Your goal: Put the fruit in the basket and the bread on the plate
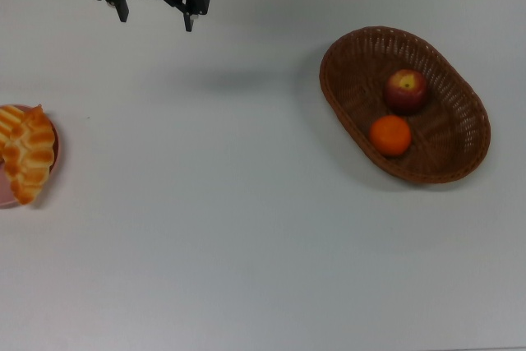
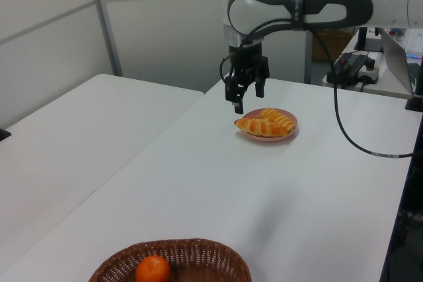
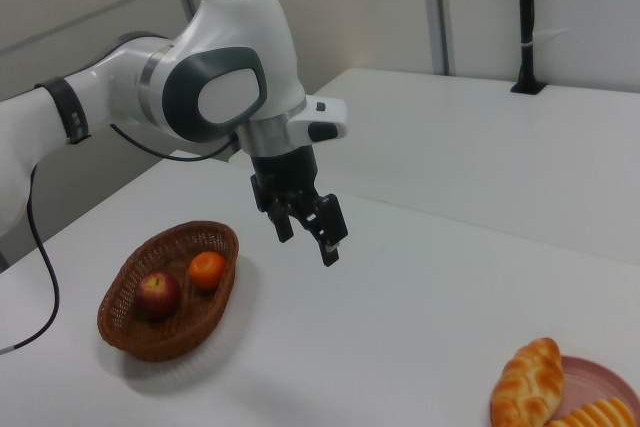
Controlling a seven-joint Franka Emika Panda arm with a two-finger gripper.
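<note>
The dark red apple (image 1: 406, 90) and the orange (image 1: 389, 135) lie inside the brown wicker basket (image 1: 345, 63) at the top view's right. At the top view's left edge, the braided bread (image 1: 30, 162) and the striped bread (image 1: 8, 123) rest on the pink plate (image 1: 55, 148). My gripper (image 1: 156, 16) hangs open and empty above the table's far edge, well away from both. In the left view the gripper (image 2: 248, 99) hovers high up, nearer the camera than the plate (image 2: 268, 139). The right view shows the gripper (image 3: 306, 243) high over the table, right of the basket (image 3: 150, 337).
A second white table (image 2: 79, 130) adjoins along the left view's left. A dark cable (image 2: 344, 137) trails from the arm across the left view's right. A laptop (image 2: 400, 51) and gear stand behind on another desk.
</note>
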